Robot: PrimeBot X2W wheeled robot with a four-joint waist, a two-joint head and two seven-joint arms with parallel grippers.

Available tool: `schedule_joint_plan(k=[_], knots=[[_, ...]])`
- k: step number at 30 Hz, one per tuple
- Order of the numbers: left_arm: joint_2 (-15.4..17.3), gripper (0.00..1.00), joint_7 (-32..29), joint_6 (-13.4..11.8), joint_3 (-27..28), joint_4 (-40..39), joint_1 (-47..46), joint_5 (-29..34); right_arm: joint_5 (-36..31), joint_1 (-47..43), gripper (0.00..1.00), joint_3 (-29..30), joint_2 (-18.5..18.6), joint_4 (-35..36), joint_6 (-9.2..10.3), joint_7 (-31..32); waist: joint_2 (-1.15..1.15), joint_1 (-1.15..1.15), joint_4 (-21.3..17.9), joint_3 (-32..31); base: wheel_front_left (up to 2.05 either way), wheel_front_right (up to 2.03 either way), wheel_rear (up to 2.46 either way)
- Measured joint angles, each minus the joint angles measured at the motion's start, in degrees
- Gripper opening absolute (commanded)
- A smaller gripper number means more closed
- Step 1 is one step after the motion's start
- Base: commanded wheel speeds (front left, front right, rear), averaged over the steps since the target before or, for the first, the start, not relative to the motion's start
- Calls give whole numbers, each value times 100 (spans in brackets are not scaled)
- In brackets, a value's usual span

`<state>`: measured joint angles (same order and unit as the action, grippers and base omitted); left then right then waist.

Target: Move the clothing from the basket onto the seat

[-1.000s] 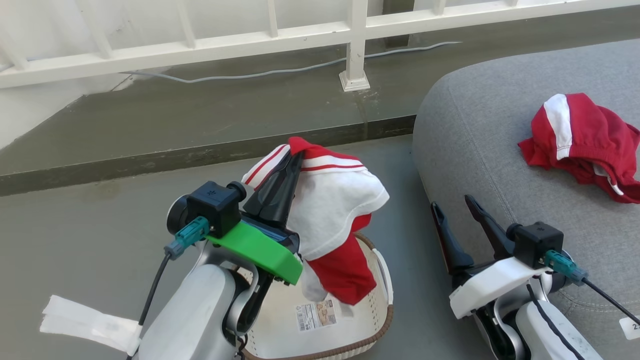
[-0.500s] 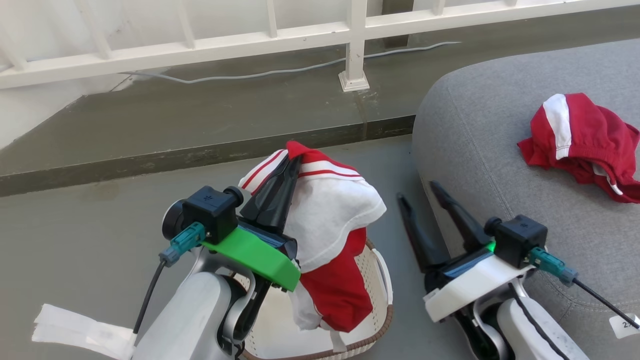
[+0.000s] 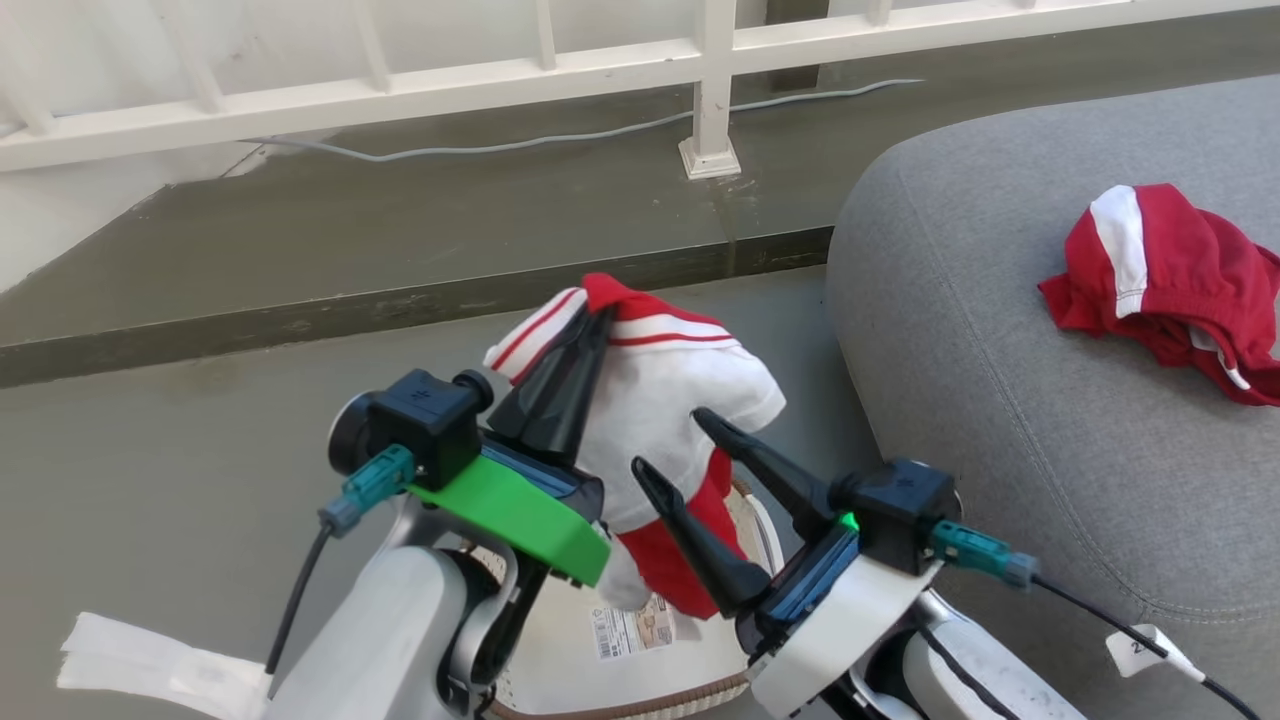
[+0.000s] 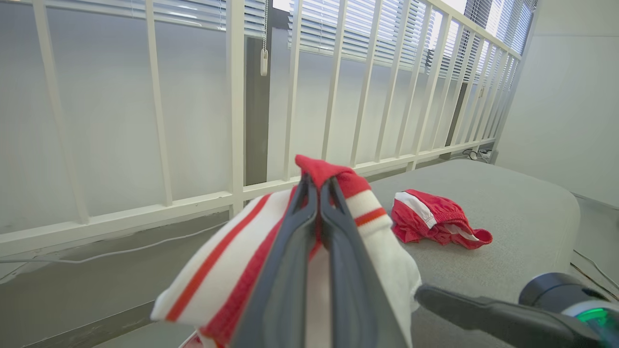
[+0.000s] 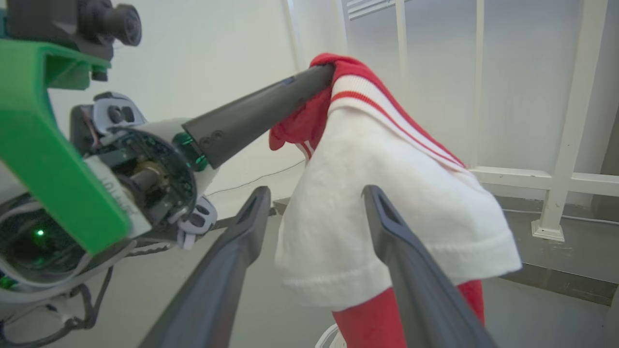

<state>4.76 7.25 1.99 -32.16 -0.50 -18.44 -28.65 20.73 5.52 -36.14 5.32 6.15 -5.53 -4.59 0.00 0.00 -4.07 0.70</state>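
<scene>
The left gripper [image 3: 598,320] has its jaws clamped on the red collar of a red-and-white shirt [image 3: 680,400], which hangs over the basket [image 3: 620,706]. The right gripper [image 3: 670,440] has its jaws apart beside the white sleeve. It would best pinch the cloth low. Both arms should then lift the hem clear of the rim and carry the shirt to the grey seat [image 3: 1000,400], beside the red garment [image 3: 1160,280].

This looks like a home-like indoor room. A large grey upholstered seat [image 3: 1000,400] fills the right of the head view, and a laundry basket [image 3: 565,660] stands on the grey floor [image 3: 150,480] at lower centre. A white railing [image 3: 400,95] crosses the top, and window blinds [image 4: 338,29] hang behind it.
</scene>
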Motion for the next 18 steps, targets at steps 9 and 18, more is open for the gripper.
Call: schedule_joint_plan(k=[9, 18], knots=[[-12, 0, -75, 2, -215, -224, 0, 9, -163, 381, 100, -180, 16, -515, -45, 121, 0, 0, 167, 31, 0, 0, 0], [-19, 0, -122, 29, -350, -417, 0, 10, -321, 800, 100, -263, -27, -1095, -48, 89, 0, 0, 219, 53, 0, 0, 0]])
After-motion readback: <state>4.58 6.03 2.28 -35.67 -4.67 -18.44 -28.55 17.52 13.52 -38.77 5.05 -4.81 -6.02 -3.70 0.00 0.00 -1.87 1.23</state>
